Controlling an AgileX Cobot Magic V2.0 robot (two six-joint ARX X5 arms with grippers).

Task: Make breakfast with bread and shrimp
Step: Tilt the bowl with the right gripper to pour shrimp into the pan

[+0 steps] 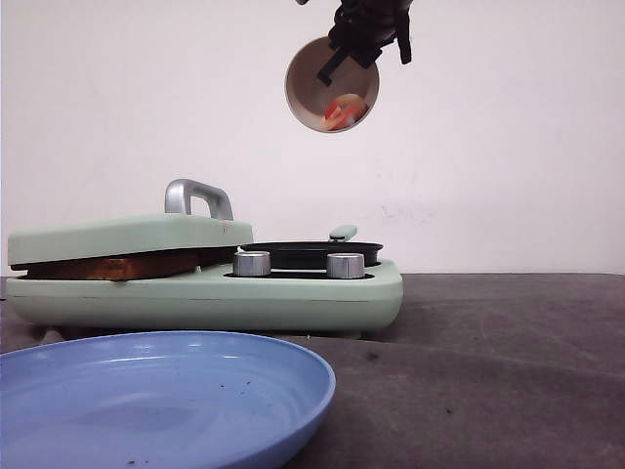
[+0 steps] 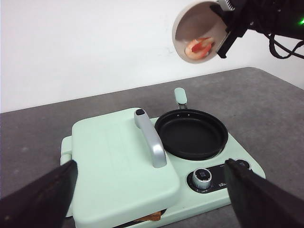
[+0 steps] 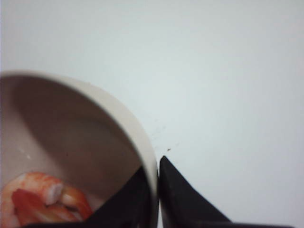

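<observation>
Shrimp (image 1: 342,110) lies against the lower inner wall of a beige bowl (image 1: 314,73) held high at the upper centre of the front view, tipped so its mouth faces the camera. The right end effector (image 1: 366,39) is clenched on the bowl's rim, one finger inside and one outside, as the right wrist view shows. Below sits the mint-green breakfast maker (image 1: 293,298) on the dark counter (image 1: 508,371), its black pan (image 2: 191,134) open and its press lid (image 2: 114,156) closed over bread (image 1: 117,265), of which only a brown edge peeks out. The left end effector (image 2: 152,199) hangs released at the bottom of its own view, grasping nothing. A blue plate (image 1: 244,391) fills the lower left foreground. The drop looks long: from this height the shrimp may bounce off the pan or land on the knobs (image 1: 252,263), and the thin rim pinch could let the bowl twist.
</observation>
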